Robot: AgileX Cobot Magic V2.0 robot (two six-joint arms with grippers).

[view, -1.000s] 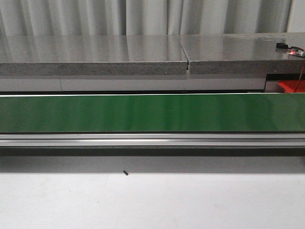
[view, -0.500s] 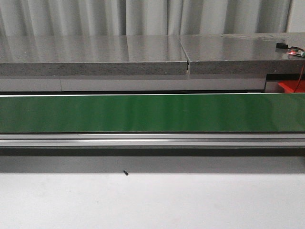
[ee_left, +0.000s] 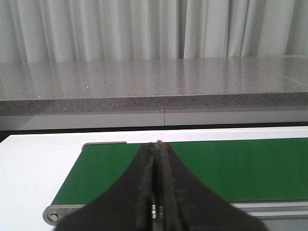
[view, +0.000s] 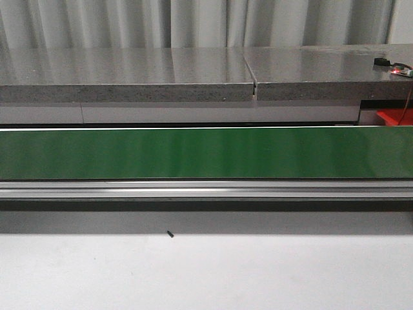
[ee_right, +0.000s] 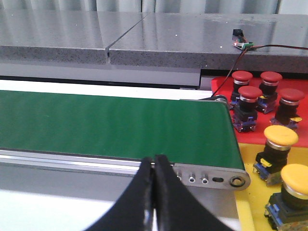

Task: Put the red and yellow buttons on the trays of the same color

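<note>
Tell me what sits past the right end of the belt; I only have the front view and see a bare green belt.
Observer: Four red buttons stand on a red tray there.
Operator: Report any yellow ones.
Observer: Two yellow buttons stand on a yellow tray, nearer the robot.
Operator: Give me the gripper states.
Observer: The left gripper and right gripper are both shut, holding nothing.

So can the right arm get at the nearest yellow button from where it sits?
Probably yes. The right gripper is shut and empty at the conveyor belt end, and the nearest yellow button stands upright on the yellow tray beside it, nothing between them.
</note>
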